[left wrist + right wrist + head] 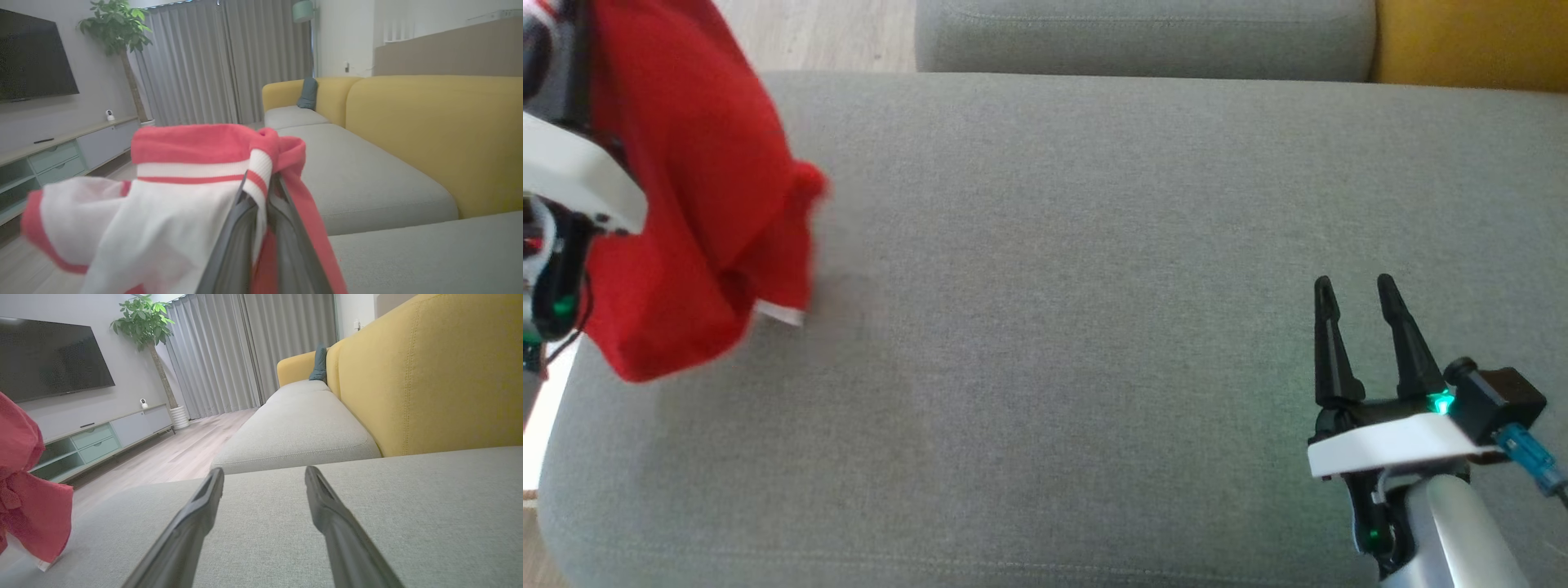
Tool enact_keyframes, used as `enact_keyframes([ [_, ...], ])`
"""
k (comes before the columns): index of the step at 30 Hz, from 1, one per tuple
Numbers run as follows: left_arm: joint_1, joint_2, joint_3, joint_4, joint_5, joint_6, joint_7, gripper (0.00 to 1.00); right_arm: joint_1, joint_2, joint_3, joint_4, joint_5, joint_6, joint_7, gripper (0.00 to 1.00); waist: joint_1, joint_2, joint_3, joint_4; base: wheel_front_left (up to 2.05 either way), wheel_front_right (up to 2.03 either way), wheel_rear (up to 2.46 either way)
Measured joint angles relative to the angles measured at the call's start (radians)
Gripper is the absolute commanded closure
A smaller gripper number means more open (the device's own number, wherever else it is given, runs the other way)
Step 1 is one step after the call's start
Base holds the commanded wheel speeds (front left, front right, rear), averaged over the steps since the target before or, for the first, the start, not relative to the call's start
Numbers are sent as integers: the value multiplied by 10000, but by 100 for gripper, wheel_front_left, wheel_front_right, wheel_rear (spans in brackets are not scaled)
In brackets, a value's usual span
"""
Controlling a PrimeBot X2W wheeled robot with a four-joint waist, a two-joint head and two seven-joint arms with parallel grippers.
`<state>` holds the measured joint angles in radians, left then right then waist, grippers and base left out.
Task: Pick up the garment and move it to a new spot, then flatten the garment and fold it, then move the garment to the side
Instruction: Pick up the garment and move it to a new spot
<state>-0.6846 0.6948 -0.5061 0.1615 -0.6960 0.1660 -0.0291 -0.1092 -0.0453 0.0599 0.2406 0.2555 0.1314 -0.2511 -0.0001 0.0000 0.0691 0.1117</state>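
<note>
The garment (694, 204) is red with white trim and hangs bunched above the left end of the grey sofa seat (1078, 245). In the left wrist view my left gripper (261, 179) is shut on the garment's (171, 196) red-and-white striped edge, the cloth hanging to either side of the fingertips. The garment's lower folds (28, 510) hang at the left of the right wrist view, above the seat. My right gripper (1356, 290) hovers low over the seat's right part, open, nothing between its fingers (204, 498).
A second grey seat cushion (1143, 37) and a yellow backrest (1470, 41) lie beyond the seat. Wooden floor (179, 449), a TV cabinet (102, 437) and a potted plant (147, 326) stand off the sofa's left end. The seat's left edge (556, 457) drops to the floor.
</note>
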Motion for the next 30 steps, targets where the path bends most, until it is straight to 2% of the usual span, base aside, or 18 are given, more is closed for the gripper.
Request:
enact_keyframes([
  [6, -96, -257, -550, -629, 155, -165, 291, 100, -18, 0, 6, 2, 119, 0, 0, 0, 0, 0, 13, -221, 0, 0, 0],
  [20, -427, -2219, -1645, -1407, -21, -263, 351, 100, -171, 4, -84, -132, 171, 0, 0, 0, 0, 0, 356, -1421, 0, 0, 0],
  [25, -424, -2775, -2128, -1060, 0, -445, 151, 100, -553, 2, -146, -336, 171, 0, -2, 0, 0, 0, 647, -2084, 0, 0, 0],
  [30, -439, -2982, -2602, 253, 374, -625, -31, 100, -711, 2, -174, -491, 188, 0, -13, 0, 0, 0, 1048, -2768, 0, 0, 0],
])
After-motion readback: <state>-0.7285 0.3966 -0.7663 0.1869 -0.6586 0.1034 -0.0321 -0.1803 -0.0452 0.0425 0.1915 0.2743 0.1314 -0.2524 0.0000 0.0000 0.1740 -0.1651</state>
